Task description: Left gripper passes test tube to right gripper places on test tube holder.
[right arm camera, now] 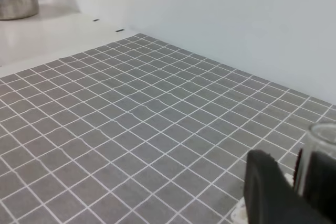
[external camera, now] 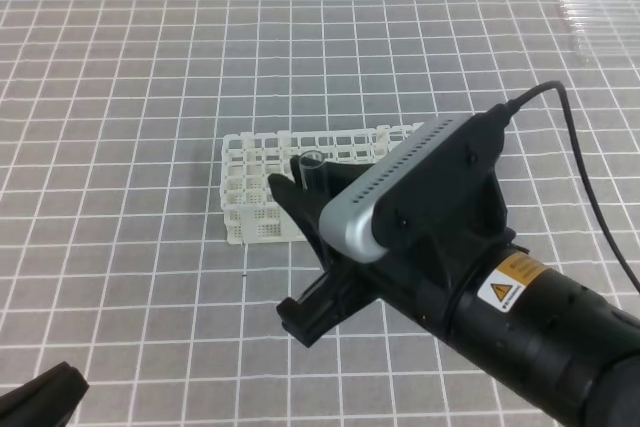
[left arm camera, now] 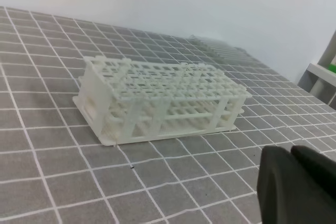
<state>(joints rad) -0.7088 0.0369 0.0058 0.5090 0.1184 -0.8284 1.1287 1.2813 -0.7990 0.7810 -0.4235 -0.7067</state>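
Right gripper (external camera: 290, 190) pinching the thin, slippery, breakable glass test tube (external camera: 308, 165) just under its rim, upright over the white rack (external camera: 262, 162); left gripper (external camera: 45, 394) shut, empty.

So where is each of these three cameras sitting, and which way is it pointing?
Exterior high: above the tiled table, looking down on the white rack; the right hand holds a clear tube over it, and the left hand shows at the bottom corner.
Left wrist: low beside the left hand, facing the rack from the side.
Right wrist: on the right arm, facing across the tiles to the wall; a black finger and the tube show.
Shared: the rack appears in the high and left wrist views, the tube in the high and right wrist views.
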